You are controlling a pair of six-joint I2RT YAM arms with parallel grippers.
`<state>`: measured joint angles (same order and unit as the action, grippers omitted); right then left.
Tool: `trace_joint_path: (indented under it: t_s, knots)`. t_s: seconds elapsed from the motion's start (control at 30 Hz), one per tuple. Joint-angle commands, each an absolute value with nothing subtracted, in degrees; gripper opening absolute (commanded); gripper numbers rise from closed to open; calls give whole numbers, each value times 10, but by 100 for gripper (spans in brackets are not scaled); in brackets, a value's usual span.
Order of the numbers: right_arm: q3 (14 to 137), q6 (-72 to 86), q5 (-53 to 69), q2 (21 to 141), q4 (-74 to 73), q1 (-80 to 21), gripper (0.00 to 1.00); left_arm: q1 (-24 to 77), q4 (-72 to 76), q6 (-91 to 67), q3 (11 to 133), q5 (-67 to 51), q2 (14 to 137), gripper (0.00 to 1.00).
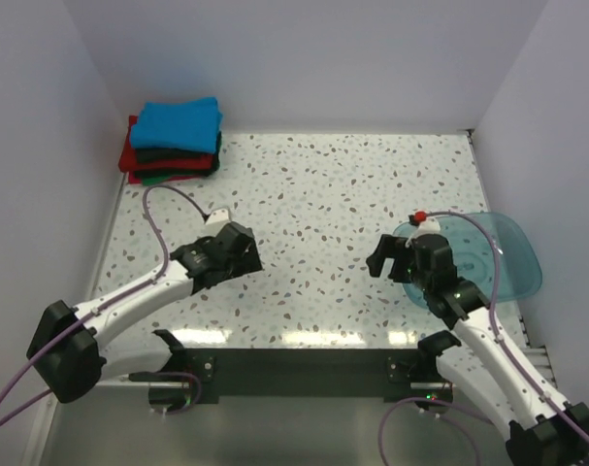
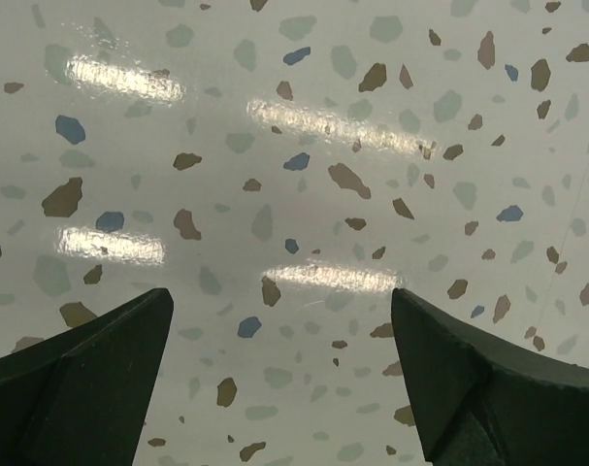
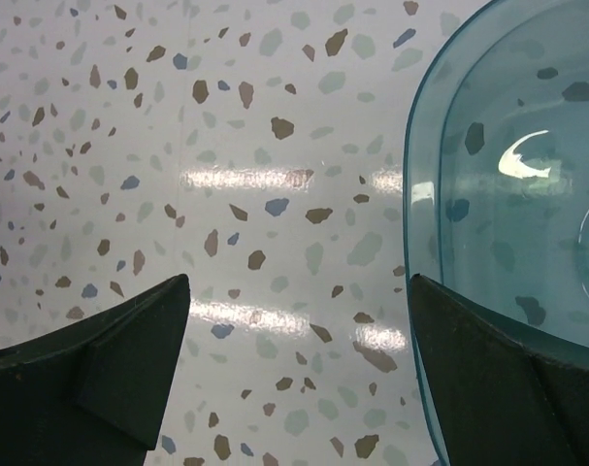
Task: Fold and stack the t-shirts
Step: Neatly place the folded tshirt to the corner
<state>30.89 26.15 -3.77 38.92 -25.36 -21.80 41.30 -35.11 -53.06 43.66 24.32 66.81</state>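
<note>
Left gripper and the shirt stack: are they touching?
Apart. Top view shows bare table between the left gripper and the stack.

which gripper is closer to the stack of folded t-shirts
Left. The left gripper hovers on the same side as the t-shirt stack in the far-left corner; the right gripper is across the table, beside the tub.

No readable txt, labels, brands or nos. anywhere in top, left-wrist or right-wrist views; nothing legible on any surface.
</note>
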Motion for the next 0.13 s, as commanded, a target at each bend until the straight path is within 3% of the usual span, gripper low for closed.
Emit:
trace_joint_path:
  t_s: [0.0,0.1]
  knots:
    - [297,264,-19,389,-238,-221,99,416,-351,-557,453,276,650,100]
    - [307,268,-20,390,-243,-221,99,416,-350,-553,456,286,643,100]
